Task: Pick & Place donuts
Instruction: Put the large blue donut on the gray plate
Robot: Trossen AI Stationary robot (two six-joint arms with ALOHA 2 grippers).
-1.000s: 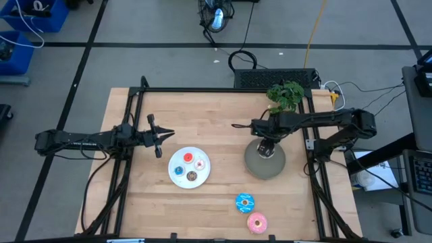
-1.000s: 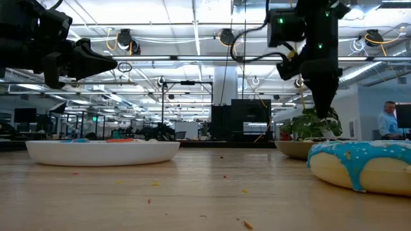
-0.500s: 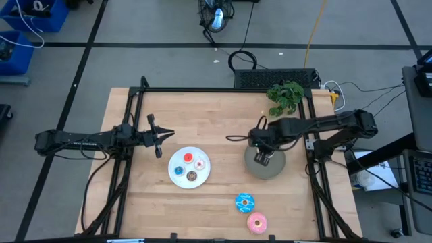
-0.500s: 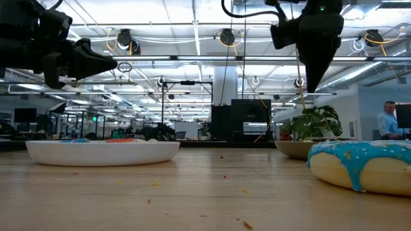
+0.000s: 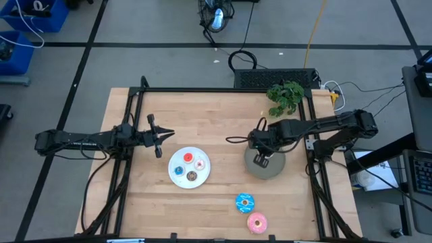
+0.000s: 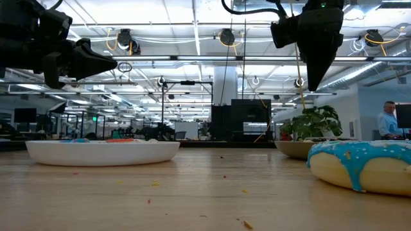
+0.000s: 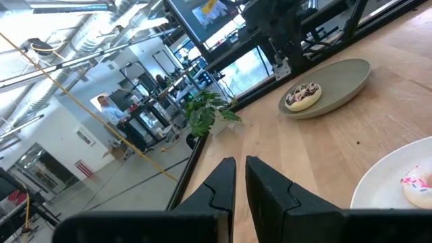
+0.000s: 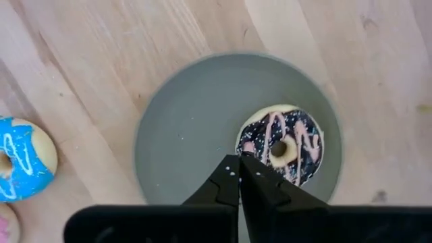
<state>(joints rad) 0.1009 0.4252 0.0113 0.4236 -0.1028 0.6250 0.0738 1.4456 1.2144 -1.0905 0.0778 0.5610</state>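
Dark and empty, the right gripper (image 8: 238, 177) hung above the grey plate (image 5: 273, 169), its two fingers pressed together on nothing. On that plate, just beside the fingertips, lay the brown sprinkled donut (image 8: 281, 147), flat and free of the fingers. The plate sat on the wooden table (image 5: 223, 121) at its right side, with a green plant (image 5: 285, 95) at the table's far right edge. Nearer than the plate lay the larger blue donut (image 5: 244, 201) and, nearest of all, the pink donut (image 5: 256, 222), both on bare wood and close together. To the left of centre stood the white plate (image 5: 178, 179), carrying four tiny donuts: red (image 5: 187, 158), pink-white (image 5: 200, 163), blue (image 5: 178, 170) and brown (image 5: 192, 177). The left gripper (image 5: 166, 136) waited over the table's left side, just beyond the white plate, its fingers nearly together and holding nothing.
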